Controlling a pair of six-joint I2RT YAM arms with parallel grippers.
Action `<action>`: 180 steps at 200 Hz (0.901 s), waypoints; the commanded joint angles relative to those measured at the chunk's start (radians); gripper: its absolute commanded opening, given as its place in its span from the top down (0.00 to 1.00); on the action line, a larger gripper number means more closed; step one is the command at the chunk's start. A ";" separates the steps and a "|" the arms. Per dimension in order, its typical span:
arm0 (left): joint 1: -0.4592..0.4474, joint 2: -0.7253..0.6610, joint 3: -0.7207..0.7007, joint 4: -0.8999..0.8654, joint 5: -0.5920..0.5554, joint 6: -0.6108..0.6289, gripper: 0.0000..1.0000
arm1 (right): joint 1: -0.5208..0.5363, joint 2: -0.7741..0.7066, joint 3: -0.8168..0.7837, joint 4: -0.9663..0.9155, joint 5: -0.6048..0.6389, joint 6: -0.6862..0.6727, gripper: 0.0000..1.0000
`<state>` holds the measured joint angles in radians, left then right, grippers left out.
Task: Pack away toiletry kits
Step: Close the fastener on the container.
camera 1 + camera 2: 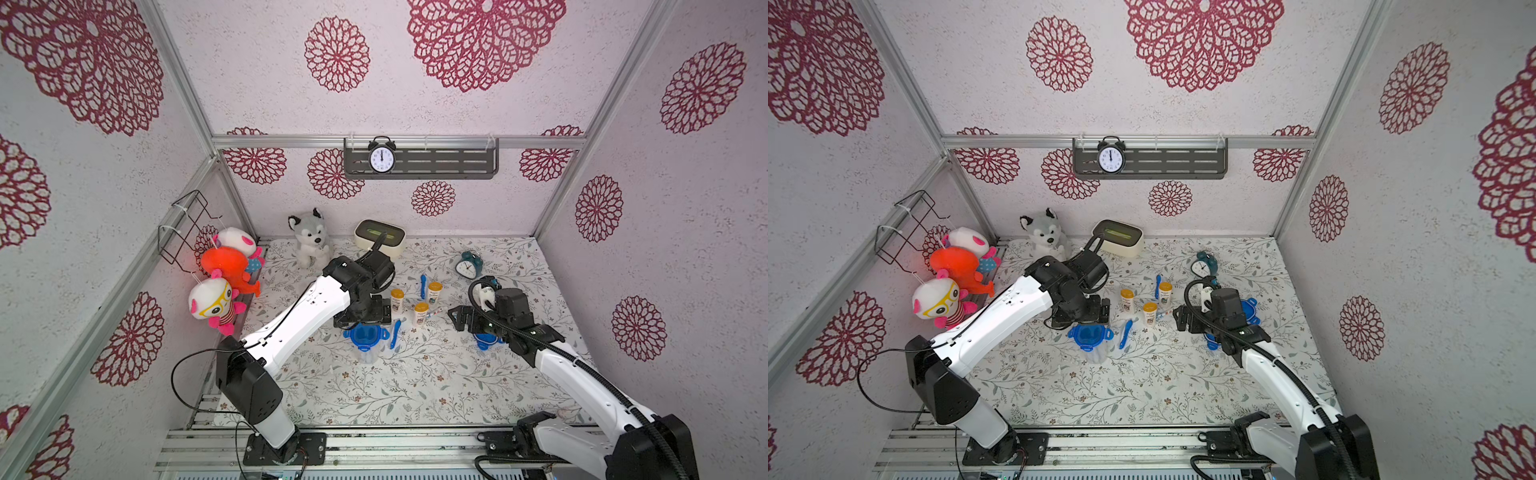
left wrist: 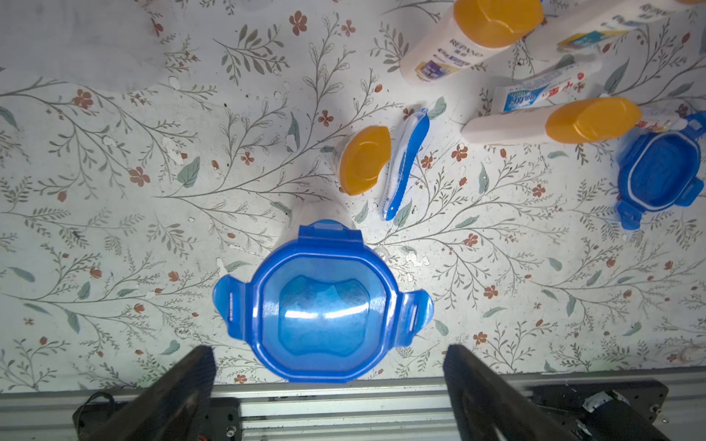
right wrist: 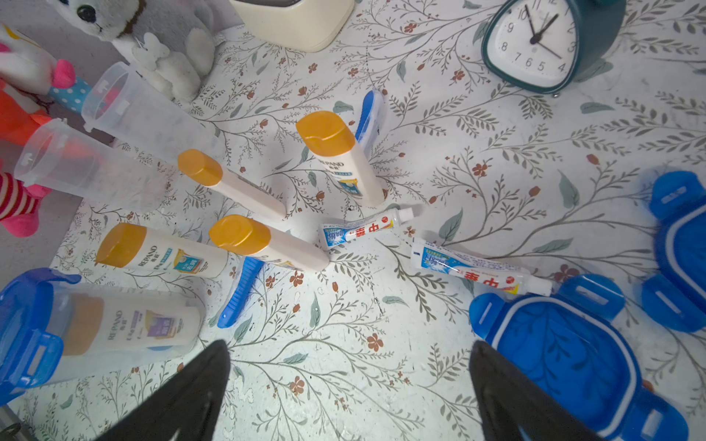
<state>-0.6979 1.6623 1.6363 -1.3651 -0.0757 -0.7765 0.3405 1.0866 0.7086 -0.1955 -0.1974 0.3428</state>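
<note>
A clear cup closed with a blue tabbed lid [image 2: 323,301] stands on the floral mat, a white bottle showing inside it [image 3: 126,328]. My left gripper [image 2: 328,355] hangs open just above that lid, its fingers wider than the lid. My right gripper [image 3: 349,351] is open over bare mat, beside two loose blue lids [image 3: 565,351]. Between the arms lie white bottles with orange caps [image 1: 420,312], blue toothbrushes [image 1: 395,332] and two toothpaste tubes [image 3: 363,229]. Two empty clear cups [image 3: 145,110] stand beyond the bottles.
A cream tissue box [image 1: 379,237] and a husky plush [image 1: 309,239] sit at the back, a teal alarm clock [image 1: 469,264] at the back right. Plush toys [image 1: 224,282] and a wire basket [image 1: 187,224] hang on the left wall.
</note>
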 commanded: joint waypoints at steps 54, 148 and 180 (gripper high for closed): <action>-0.015 -0.013 -0.068 0.054 0.040 0.086 0.02 | -0.023 -0.003 -0.008 0.035 -0.060 0.022 0.01; -0.014 0.036 -0.075 0.053 0.027 0.068 0.02 | -0.063 -0.018 -0.029 0.065 -0.174 0.047 0.01; -0.014 0.046 -0.082 0.052 0.033 0.062 0.02 | -0.136 -0.030 -0.052 0.121 -0.374 0.126 0.01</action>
<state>-0.7006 1.6951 1.5673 -1.3209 -0.0383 -0.7052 0.2569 1.0855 0.6655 -0.1410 -0.3912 0.3916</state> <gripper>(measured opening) 0.978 0.988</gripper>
